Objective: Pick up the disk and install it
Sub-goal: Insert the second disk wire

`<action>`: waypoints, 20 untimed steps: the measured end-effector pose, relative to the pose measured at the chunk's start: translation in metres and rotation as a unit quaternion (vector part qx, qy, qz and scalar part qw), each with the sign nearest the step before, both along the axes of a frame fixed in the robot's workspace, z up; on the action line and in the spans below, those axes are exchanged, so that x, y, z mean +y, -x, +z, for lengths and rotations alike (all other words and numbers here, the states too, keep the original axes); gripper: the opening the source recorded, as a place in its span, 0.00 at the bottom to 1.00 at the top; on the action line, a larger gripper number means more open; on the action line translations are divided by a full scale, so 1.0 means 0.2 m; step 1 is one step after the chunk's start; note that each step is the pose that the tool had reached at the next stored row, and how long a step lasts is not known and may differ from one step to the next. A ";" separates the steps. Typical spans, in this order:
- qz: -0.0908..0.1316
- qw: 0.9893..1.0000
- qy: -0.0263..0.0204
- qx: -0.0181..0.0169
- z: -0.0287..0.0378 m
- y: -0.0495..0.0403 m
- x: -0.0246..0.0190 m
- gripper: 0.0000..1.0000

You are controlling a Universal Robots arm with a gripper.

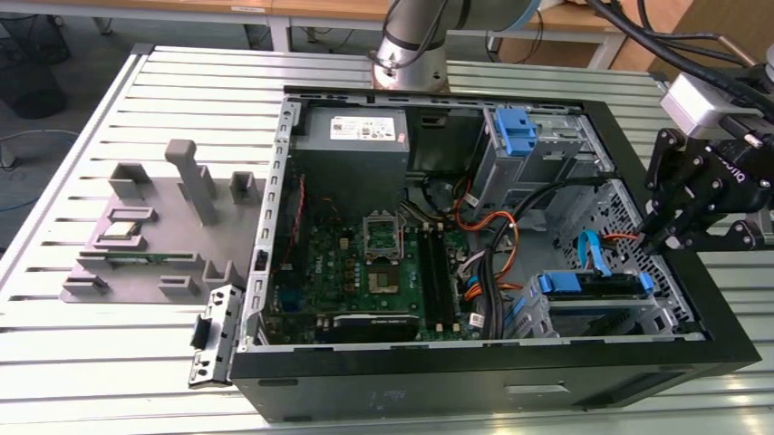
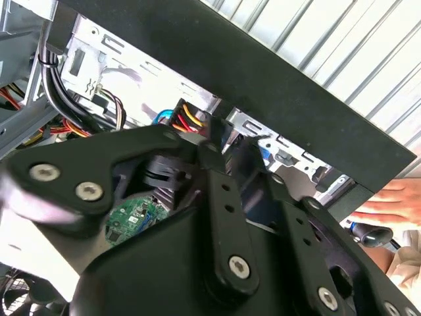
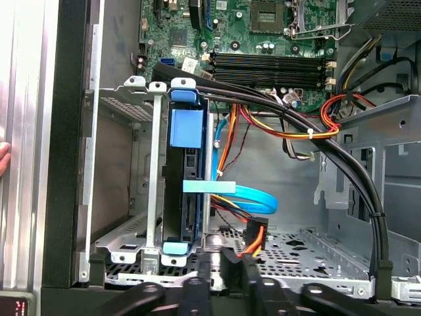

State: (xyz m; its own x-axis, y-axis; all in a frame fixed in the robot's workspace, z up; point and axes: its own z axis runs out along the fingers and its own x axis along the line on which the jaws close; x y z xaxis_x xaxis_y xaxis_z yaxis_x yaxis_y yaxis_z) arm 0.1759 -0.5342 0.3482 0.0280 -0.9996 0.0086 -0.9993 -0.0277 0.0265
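- One disk [image 3: 191, 191] with blue side rails is seen seated on edge in the metal drive cage [image 3: 154, 197] of the open computer case [image 1: 484, 381], in the first wrist view; in the exterior view it lies in the cage near the case's front wall [image 1: 586, 283].
- The black tool [image 1: 669, 237] is held over the case's edge, just beside the drive cage, with nothing grasped; its fingers are mostly closed.
- A blue cable [image 3: 250, 197] is draped beside the disk.
- The motherboard [image 1: 362, 272] lies beyond the cage.
- A grey fixture [image 1: 158, 227] is set on the bench [image 1: 109, 362] outside the case.
- A person's hand [image 2: 388, 207] is rested beyond the case wall.
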 end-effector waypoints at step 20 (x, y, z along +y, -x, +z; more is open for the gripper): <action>0.000 1.000 0.000 -0.001 0.000 0.000 0.000 0.18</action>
